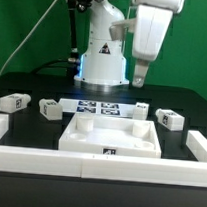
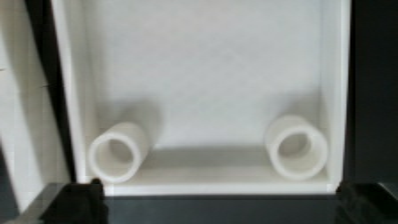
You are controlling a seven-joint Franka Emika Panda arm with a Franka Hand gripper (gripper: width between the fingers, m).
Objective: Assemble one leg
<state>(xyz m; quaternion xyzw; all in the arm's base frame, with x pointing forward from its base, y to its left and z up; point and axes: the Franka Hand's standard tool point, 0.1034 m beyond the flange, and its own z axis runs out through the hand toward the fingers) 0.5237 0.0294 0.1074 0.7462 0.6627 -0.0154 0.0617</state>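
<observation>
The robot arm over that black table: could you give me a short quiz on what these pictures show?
1. How many small short white plastic posts with marker tags lie on the black table?
2. True or false: the gripper is holding one of those posts.
3. In the wrist view, what sits inside the large white square panel with raised rim?
A. two round sockets
B. a screwdriver
C. a red ball

Key:
1. Four: two on the exterior view's left and two on its right.
2. False: it hangs above the table, and all the posts lie on the table.
3. A.
</observation>
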